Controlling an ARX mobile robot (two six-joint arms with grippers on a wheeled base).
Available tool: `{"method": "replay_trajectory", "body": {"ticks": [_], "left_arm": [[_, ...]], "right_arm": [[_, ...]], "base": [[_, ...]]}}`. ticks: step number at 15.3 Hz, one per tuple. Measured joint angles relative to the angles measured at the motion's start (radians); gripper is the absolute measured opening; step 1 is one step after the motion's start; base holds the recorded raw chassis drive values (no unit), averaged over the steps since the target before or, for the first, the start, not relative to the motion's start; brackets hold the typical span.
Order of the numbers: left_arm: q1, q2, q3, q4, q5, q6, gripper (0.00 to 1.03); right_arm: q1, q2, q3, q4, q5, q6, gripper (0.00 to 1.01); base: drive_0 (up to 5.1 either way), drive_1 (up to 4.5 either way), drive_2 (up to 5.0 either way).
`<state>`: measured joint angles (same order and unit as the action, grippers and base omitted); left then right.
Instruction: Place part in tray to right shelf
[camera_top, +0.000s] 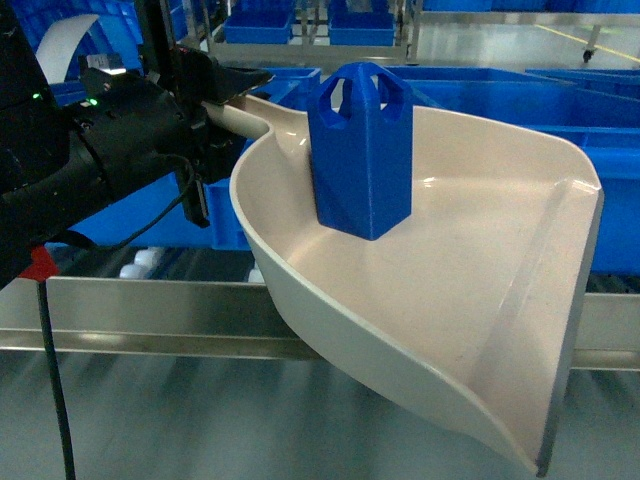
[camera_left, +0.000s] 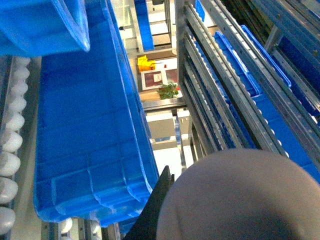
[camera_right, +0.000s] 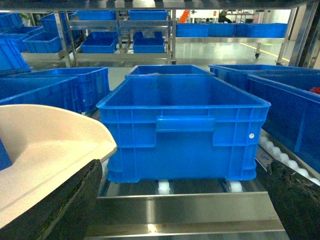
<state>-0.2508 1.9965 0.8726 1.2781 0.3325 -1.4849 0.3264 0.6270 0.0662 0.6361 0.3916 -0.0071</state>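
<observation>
Closest to the head camera is the tray, a cream-white scoop held up in the air with its flat front lip low at the right and its handle running back to the upper left. On that handle the left hand is clenched, its black fingers wrapped round the stem. Standing upright inside the tray, against the curved back wall, is the part, a bright-blue block with handle-like cutouts at its top. Below and behind the tray runs the shiny front rail of the right shelf, with white rollers just past it and blue crates beyond.

From the right wrist view, the right hand is released, its two dark fingers spread wide apart at the bottom corners and touching nothing. It faces a large blue crate sitting on the rollers behind the rail, while the tray's rim shows at the left edge
</observation>
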Motion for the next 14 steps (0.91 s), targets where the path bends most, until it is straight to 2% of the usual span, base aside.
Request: {"method": "replay_trajectory", "body": {"ticks": [14], "left_arm": [[0.003, 0.001, 0.000, 0.002, 0.000, 0.000, 0.12]], "right_arm": [[0.000, -0.001, 0.000, 0.003, 0.000, 0.000, 0.98]], "base": [[3.0, 1.87, -5.0]]}}
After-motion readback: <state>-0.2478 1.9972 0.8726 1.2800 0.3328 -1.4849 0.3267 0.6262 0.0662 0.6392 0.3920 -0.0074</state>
